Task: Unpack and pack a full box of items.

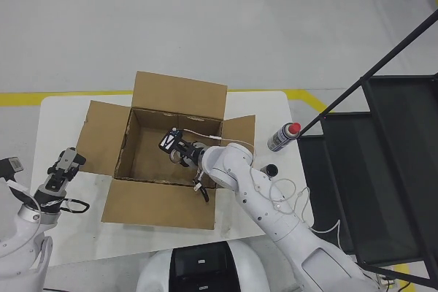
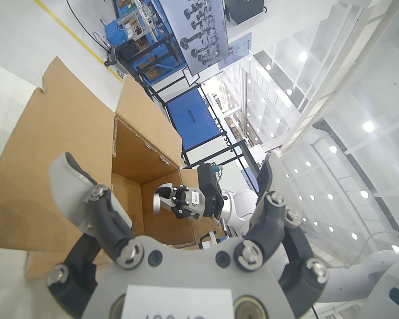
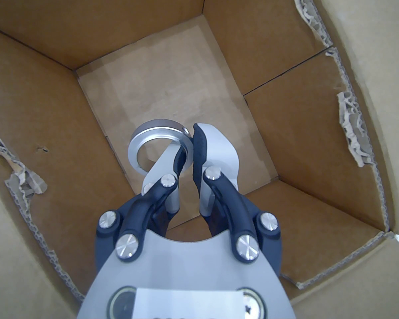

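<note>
Clamping metal ring [image 3: 159, 125] rim in my right pincer [image 3: 188, 154], one finger through hole | hole faces box [image 3: 119, 18] floor beyond fingertips | left pincer [image 2: 168, 167] spread

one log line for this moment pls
right gripper: shut on metal ring, above floor of open cardboard box | left gripper: open, beside box | spray can: on table

Right tool [image 1: 167, 141] in open box [image 1: 179, 93]

Right gripper [image 1: 181, 150] reaches toward 10 o'clock, fingers pinched on a metal ring [image 3: 154, 127]; left gripper [image 1: 68, 156], at 8 o'clock, spread wide.
</note>
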{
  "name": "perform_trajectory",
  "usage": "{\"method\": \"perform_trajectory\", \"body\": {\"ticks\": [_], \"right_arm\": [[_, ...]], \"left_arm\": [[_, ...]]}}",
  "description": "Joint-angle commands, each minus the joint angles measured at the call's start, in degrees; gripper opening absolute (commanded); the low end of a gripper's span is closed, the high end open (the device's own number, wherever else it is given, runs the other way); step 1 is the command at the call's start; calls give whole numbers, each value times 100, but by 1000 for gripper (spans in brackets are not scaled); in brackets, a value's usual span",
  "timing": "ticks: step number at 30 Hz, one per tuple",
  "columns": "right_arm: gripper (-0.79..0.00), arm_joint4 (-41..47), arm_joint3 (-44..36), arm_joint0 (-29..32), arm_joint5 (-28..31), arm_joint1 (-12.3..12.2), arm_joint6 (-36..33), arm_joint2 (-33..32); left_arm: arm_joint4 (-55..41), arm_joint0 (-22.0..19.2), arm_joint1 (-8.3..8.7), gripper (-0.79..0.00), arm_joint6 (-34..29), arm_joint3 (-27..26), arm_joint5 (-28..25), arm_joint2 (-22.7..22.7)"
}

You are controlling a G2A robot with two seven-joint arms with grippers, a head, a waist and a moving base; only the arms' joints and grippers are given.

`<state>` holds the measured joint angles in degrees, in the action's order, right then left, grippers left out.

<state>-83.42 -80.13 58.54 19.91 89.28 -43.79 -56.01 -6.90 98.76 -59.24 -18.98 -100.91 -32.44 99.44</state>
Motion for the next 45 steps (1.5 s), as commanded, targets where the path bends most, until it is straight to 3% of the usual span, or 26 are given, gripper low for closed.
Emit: {"method": "perform_trajectory", "body": {"ticks": [1, 6, 12, 22, 29, 45], "right_arm": [[-785, 0, 0, 0, 0, 0, 0, 0], [-785, 113, -40, 54, 17, -6, 140, -40], [-785, 753, -805, 326, 673, -179, 322, -796], [-785, 2256, -3426, 2351, 1799, -622, -328, -2988], [-785, 3032, -3625, 3341, 2242, -781, 424, -4104], [-785, 3090, -3577, 3372, 2284, -793, 492, -4167]], "left_arm": [[0, 0, 0, 0, 0, 0, 0, 0], [0, 0, 0, 0, 0, 0, 0, 0], [0, 0, 0, 0, 0, 0, 0, 0], [0, 0, 0, 0, 0, 0, 0, 0], [0, 0, 0, 0, 0, 0, 0, 0], [0, 0, 0, 0, 0, 0, 0, 0]]}}
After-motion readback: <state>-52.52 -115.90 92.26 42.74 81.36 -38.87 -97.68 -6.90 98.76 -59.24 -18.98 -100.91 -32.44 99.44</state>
